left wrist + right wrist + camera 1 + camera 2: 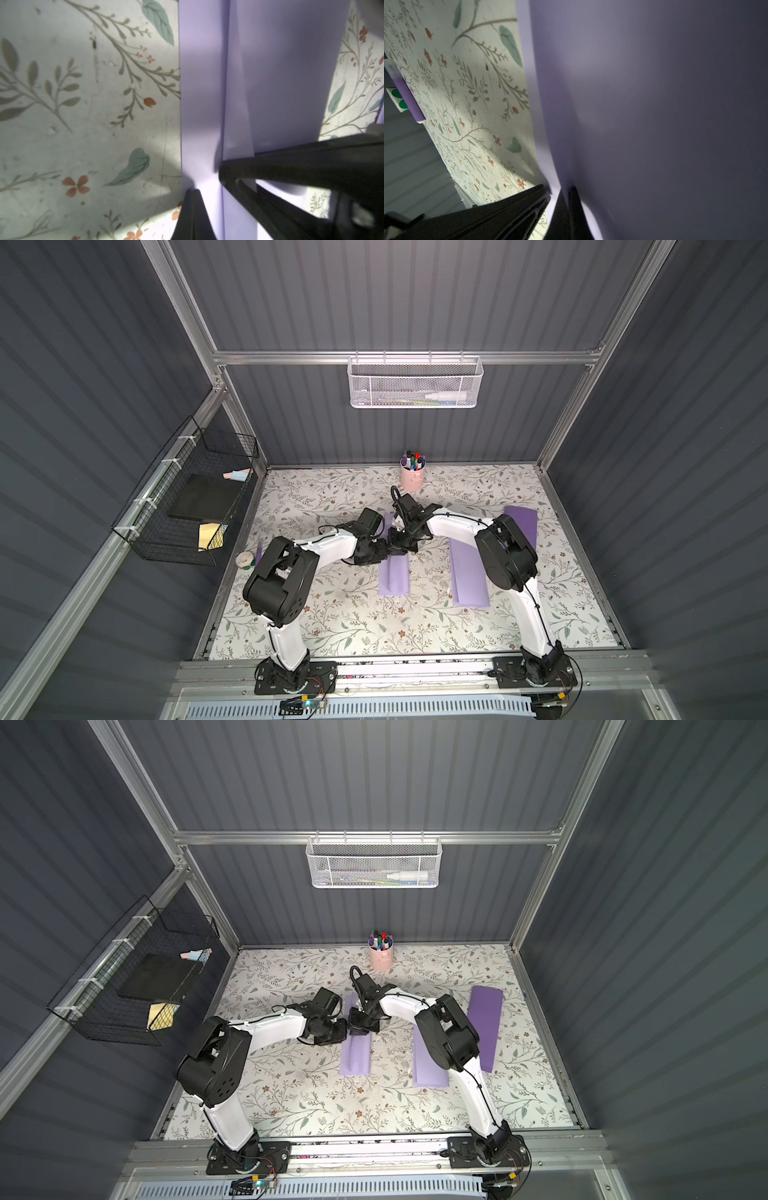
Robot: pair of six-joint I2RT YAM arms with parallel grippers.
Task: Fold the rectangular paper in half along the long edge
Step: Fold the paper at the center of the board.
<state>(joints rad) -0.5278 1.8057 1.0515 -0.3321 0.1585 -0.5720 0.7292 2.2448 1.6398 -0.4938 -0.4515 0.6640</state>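
Beneath the pressed-together left gripper [192, 194] and right gripper [568, 194], the folded lavender rectangular paper [393, 576] seems mid-creasing, needing firm strokes along its fold.

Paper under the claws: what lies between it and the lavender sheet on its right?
Only bare floral mat. In both top views nothing lies between the paper and the lavender sheet.

Wrist views dim, shadowed, softly blurred; top views evenly lit.
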